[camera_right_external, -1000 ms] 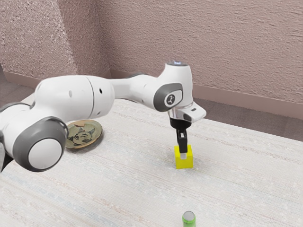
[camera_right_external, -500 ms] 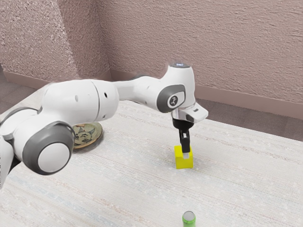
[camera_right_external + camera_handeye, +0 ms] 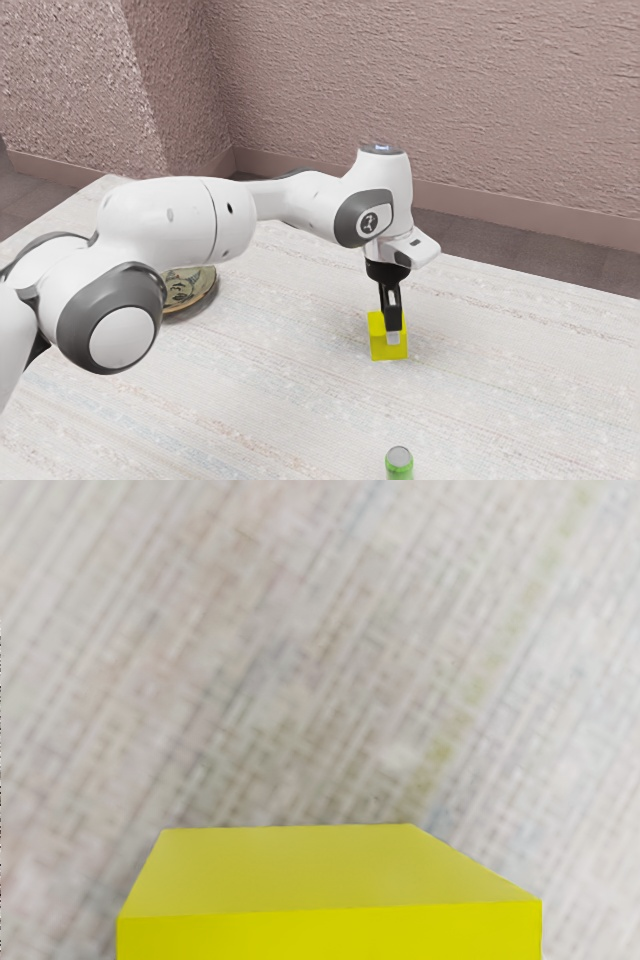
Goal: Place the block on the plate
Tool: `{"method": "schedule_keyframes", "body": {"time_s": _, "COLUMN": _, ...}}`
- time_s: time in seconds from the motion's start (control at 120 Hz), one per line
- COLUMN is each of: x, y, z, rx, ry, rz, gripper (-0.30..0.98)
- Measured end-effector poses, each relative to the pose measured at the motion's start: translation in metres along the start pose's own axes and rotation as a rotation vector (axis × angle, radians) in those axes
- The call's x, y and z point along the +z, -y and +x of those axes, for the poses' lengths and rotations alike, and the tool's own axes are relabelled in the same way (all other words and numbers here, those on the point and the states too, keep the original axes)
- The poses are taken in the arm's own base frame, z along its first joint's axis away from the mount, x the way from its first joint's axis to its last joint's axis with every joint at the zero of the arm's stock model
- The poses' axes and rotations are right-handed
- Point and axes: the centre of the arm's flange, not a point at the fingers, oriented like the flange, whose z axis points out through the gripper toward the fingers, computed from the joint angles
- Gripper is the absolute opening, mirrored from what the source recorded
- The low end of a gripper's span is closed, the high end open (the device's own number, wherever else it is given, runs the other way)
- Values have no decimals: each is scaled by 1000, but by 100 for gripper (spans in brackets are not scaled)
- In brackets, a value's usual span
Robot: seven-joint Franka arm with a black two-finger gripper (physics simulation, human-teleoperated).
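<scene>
Arm: the white arm [image 3: 170, 215] comes in from the exterior view's left and reaches across the table [image 3: 280, 390], its hand low over the work; that reach is the part of the job that looks done.
Plate: the plate [image 3: 187, 290] lies on the table partly behind the arm, with no block on it, so the placing itself is undone.
Block: the yellow block [image 3: 378, 345] is well apart from the plate, toward the exterior view's right, on the table or very close to it; a lift cannot be confirmed. In the wrist view it sits directly under the hand.
Gripper: the black gripper [image 3: 391, 334] is down at the block, overlapping it in the exterior view. How far open it is, and whether it has hold of the block, cannot be told from here. The task seems to be at its grasping stage, with a sure grip, the lift, the carry to the plate and the release probably left.
Can: the green can [image 3: 399, 464] stands near the exterior view's lower edge, apart from the block and no part of the task.
</scene>
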Motion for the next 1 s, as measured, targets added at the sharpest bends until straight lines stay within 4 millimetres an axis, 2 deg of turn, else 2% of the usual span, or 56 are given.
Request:
{"method": "schedule_keyframes", "body": {"time_s": 0.133, "x": -4, "y": 0, "z": 0, "rx": -8, "ry": -2, "rz": 9, "gripper": 28}}
{"method": "schedule_keyframes", "body": {"time_s": 0.233, "x": -15, "y": -1, "z": -1, "rx": -12, "ry": -9, "rz": 26, "gripper": 21}}
{"method": "schedule_keyframes", "body": {"time_s": 0.4, "x": -37, "y": -4, "z": -2, "rx": -18, "ry": -21, "rz": 55, "gripper": 15}}
{"method": "schedule_keyframes", "body": {"time_s": 0.5, "x": -63, "y": -8, "z": -3, "rx": -21, "ry": -34, "rz": 90, "gripper": 12}}
{"method": "schedule_keyframes", "body": {"time_s": 0.6, "x": -103, "y": -15, "z": -8, "rx": -27, "ry": -57, "rz": 126, "gripper": 11}}
{"method": "schedule_keyframes", "body": {"time_s": 0.717, "x": -144, "y": -25, "z": -19, "rx": -36, "ry": -75, "rz": 154, "gripper": 11}}
{"method": "schedule_keyframes", "body": {"time_s": 0.8, "x": -160, "y": -25, "z": -28, "rx": -50, "ry": -73, "rz": 167, "gripper": 11}}
{"method": "schedule_keyframes", "body": {"time_s": 0.9, "x": -175, "y": -13, "z": -48, "rx": -88, "ry": -60, "rz": 187, "gripper": 11}}
{"method": "schedule_keyframes", "body": {"time_s": 1.0, "x": -193, "y": 12, "z": -85, "rx": -154, "ry": -39, "rz": 208, "gripper": 10}}
